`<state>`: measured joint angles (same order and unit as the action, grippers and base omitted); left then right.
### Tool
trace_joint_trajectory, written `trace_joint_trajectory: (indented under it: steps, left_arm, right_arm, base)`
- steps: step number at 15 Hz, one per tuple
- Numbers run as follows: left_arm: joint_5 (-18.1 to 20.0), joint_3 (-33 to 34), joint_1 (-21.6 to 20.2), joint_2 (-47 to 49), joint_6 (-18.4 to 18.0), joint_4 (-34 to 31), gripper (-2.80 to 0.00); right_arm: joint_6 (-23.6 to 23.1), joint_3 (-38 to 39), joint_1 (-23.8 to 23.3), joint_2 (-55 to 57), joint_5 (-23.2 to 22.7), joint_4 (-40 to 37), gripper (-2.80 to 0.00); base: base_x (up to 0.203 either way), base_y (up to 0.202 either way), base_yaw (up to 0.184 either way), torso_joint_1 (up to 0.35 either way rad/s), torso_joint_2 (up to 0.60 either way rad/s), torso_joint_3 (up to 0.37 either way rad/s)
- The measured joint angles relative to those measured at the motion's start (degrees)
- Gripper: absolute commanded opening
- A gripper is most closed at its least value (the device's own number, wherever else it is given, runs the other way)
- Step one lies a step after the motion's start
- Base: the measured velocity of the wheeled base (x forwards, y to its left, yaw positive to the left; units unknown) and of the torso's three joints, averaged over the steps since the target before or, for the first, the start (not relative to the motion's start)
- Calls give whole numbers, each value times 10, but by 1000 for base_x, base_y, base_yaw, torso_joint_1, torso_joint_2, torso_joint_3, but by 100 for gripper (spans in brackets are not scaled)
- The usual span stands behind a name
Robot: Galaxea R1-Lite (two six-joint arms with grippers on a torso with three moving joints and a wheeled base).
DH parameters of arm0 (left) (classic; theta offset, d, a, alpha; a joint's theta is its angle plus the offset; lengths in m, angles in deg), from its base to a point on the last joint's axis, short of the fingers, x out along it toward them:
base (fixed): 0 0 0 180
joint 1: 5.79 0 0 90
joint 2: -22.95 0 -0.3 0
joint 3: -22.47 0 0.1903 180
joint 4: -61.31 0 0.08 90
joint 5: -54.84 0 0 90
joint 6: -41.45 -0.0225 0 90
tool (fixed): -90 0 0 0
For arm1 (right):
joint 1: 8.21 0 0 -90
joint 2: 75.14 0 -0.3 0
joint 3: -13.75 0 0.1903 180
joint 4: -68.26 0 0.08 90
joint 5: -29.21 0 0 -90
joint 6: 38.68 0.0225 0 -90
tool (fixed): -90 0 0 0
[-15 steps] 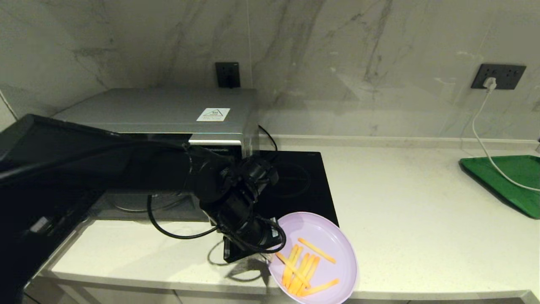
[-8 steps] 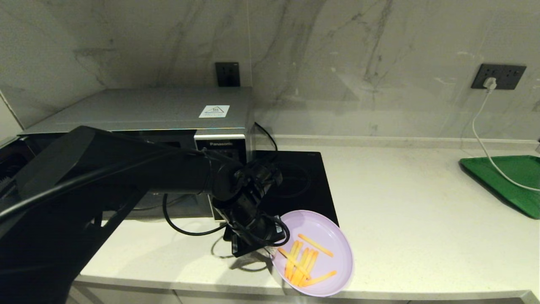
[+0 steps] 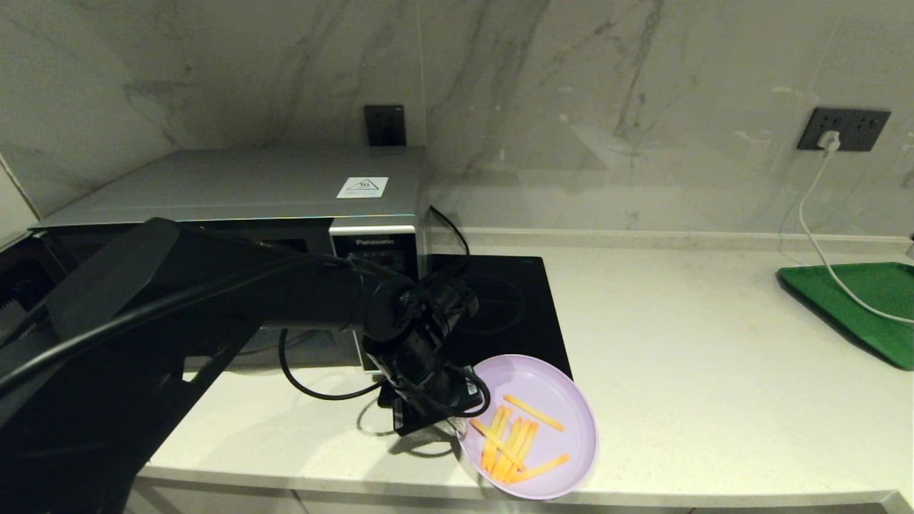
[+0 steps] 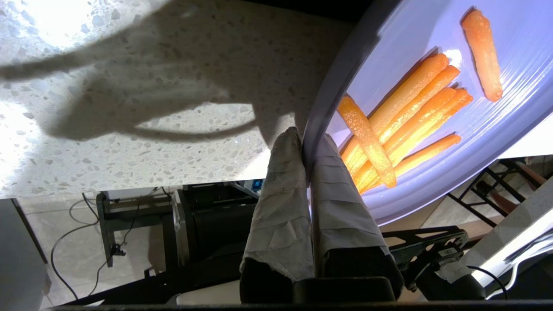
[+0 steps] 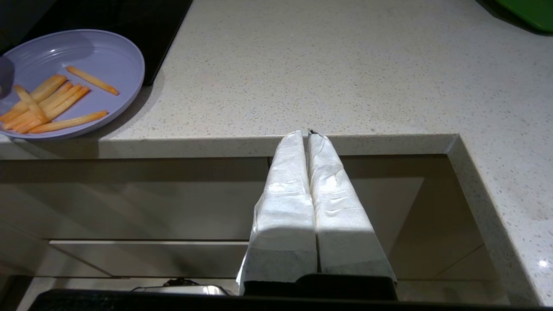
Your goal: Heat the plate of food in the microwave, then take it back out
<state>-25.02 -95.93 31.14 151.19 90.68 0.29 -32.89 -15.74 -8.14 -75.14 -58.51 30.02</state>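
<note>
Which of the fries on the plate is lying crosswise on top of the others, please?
The fry nearest the left gripper, which is shut on the plate rim: it slants across the bundle of parallel fries, unlike the lone one apart.

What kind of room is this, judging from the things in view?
Most likely a home kitchen: a microwave stands on a pale stone counter beside a flat black hob, against a marble-look wall with sockets. Cabinet fronts show below the counter edge.
</note>
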Motion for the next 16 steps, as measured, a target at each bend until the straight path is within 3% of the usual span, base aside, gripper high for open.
trace_joint_trajectory:
  steps: [3,4,5,16]
  left_arm:
    - [0,0,-6,1,0,0,-280]
    - [-1,0,-8,2,0,0,-20]
    - [-5,0,-9,3,0,0,0]
    - [-14,37,-31,-37,12,4,0]
  right_arm:
    - [0,0,0,0,0,0,-280]
    - [0,0,0,0,0,0,-280]
    - [0,0,0,0,0,0,-280]
    - [0,0,0,0,0,0,-280]
  base:
    - [0,0,0,0,0,0]
    - [0,0,0,0,0,0]
    - [0,0,0,0,0,0]
    - [0,0,0,0,0,0]
